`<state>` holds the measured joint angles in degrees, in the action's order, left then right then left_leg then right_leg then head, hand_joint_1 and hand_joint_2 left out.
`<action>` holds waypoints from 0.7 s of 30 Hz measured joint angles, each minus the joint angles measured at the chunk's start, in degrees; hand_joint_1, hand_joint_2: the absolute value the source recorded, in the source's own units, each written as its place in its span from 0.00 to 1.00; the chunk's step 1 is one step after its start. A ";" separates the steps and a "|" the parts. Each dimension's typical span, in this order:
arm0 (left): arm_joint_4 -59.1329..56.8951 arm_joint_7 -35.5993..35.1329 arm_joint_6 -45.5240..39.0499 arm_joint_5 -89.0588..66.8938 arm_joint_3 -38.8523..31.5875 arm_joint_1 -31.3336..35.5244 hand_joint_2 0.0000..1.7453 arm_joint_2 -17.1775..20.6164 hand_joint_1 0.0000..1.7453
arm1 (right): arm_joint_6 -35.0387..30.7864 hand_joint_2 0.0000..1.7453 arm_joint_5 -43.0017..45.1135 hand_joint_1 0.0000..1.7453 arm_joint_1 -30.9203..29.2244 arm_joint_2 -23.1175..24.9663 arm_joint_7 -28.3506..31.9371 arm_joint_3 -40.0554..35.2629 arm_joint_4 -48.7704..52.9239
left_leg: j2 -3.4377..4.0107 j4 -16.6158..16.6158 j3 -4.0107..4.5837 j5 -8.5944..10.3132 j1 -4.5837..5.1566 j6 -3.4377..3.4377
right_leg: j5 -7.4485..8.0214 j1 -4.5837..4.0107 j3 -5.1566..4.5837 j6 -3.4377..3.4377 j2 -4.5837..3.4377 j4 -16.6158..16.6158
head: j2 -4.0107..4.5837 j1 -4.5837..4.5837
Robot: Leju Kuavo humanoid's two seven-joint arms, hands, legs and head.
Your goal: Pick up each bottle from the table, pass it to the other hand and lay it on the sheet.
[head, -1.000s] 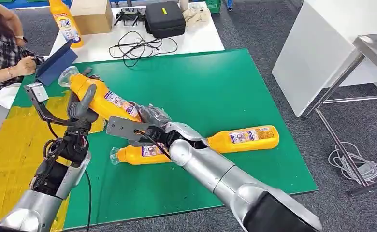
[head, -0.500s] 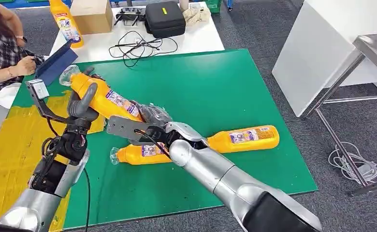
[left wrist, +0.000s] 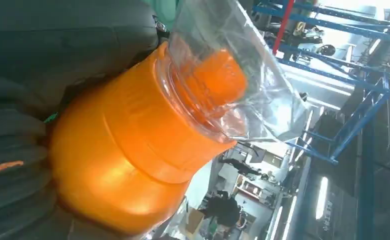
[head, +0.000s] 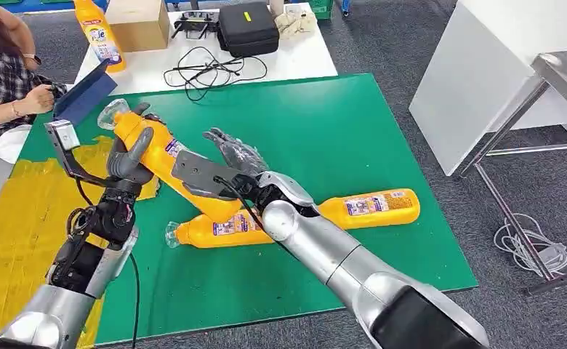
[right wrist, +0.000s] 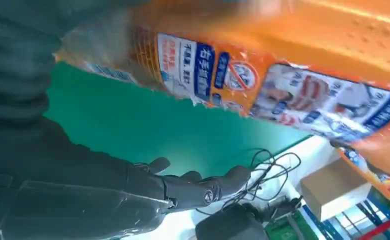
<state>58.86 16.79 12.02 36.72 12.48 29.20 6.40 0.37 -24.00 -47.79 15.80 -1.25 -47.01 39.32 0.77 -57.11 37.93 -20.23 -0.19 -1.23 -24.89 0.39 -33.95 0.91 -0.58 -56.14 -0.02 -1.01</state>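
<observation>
My left hand grips an orange bottle near its neck and holds it tilted above the green mat, clear cap up and to the left. The left wrist view shows its shoulder and cap close up. My right hand hovers by the bottle's lower end with fingers spread and nothing in them; its wrist view has the bottle's label beside straight fingers. Two more orange bottles lie on the mat. The yellow sheet is at the left.
A person sits at the far left behind a blue folder. The white table behind carries another bottle, a cardboard box, a black case and cables. A white panel stands to the right.
My right hand has let go of the bottle's lower end, its fingers spreading away from it. The left hand keeps the bottle, which has shifted slightly right.
</observation>
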 measured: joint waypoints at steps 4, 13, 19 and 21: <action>0.00 0.46 -0.13 0.00 -0.24 -0.10 1.00 0.15 1.00 | -1.41 0.00 0.13 0.00 0.05 -0.78 1.17 1.54 1.65 | 0.00 0.00 0.00 0.00 0.00 0.00 | 0.00 0.00 0.00 0.00 0.00 0.00 | 0.00 0.00; 1.18 0.68 -0.31 -0.72 -2.82 -1.94 1.00 0.57 1.00 | -3.06 0.00 -0.28 0.00 1.25 -3.91 2.21 6.21 9.79 | 0.00 0.00 0.01 0.00 0.00 0.00 | 0.00 0.01 0.00 0.00 0.00 0.00 | 0.00 0.00; 1.55 0.85 -0.77 -1.51 -3.41 -2.12 1.00 0.63 1.00 | -4.46 0.00 -0.55 0.00 2.76 -4.83 2.45 8.22 13.20 | 0.00 0.00 0.00 0.00 0.00 0.00 | 0.00 0.00 0.01 0.00 0.00 0.00 | 0.00 0.00; 1.75 2.32 -2.67 -3.63 -3.96 -2.21 1.00 0.81 1.00 | -4.50 0.00 -0.96 0.00 3.78 -5.42 2.45 9.44 15.28 | 0.00 0.00 0.01 0.00 0.00 0.00 | 0.00 0.00 0.00 0.00 0.00 0.00 | 0.00 0.00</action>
<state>60.61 19.11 9.35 33.09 8.52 26.99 7.21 -4.13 -24.96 -44.01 10.38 1.20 -37.57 54.60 0.76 -57.11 37.94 -20.23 -0.19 -1.23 -24.89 0.39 -33.95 0.91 -0.58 -56.14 -0.02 -1.01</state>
